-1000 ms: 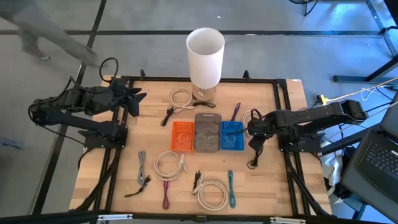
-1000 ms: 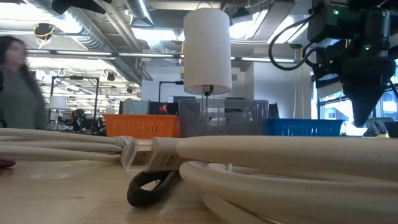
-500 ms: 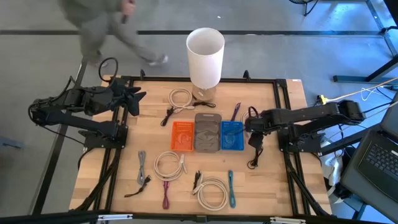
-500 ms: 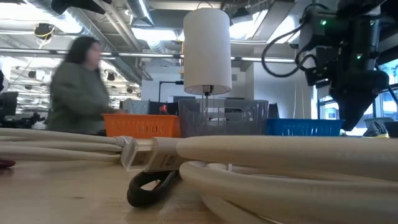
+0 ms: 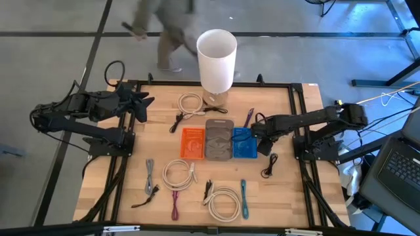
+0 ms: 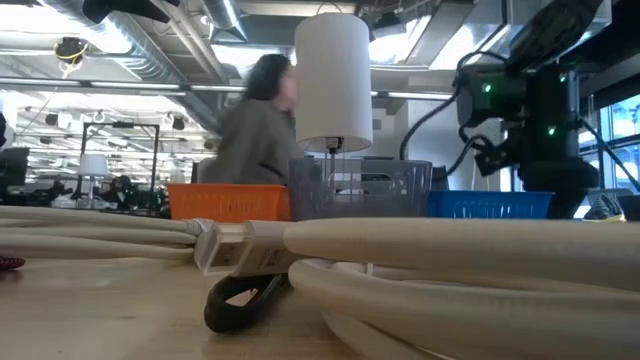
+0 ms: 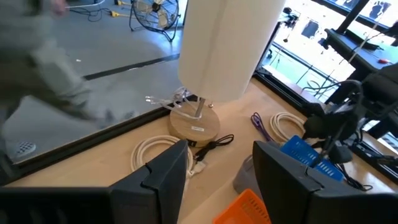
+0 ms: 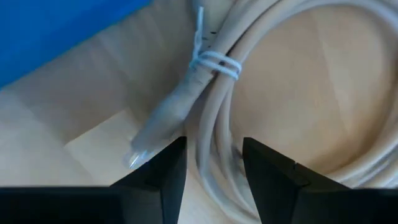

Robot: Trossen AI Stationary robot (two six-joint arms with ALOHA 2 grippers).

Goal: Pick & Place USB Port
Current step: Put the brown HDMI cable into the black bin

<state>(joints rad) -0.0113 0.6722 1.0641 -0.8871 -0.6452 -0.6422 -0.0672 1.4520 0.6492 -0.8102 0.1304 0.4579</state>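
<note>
The tall white lamp (image 5: 216, 58) blocks the counter's (image 5: 115, 177) far middle; coiled cables (image 5: 178, 175) crowd the near half.

Open-plan robotics lab, exposed ceiling ducts (image 6: 150, 40), framed wooden workbench (image 5: 164, 203), laptop (image 5: 397, 174)

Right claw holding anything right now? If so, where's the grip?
Nothing held. The right claw is open, over a coiled white cable beside the blue bin; its fingers close on nothing. The left claw is open and empty too.
</note>
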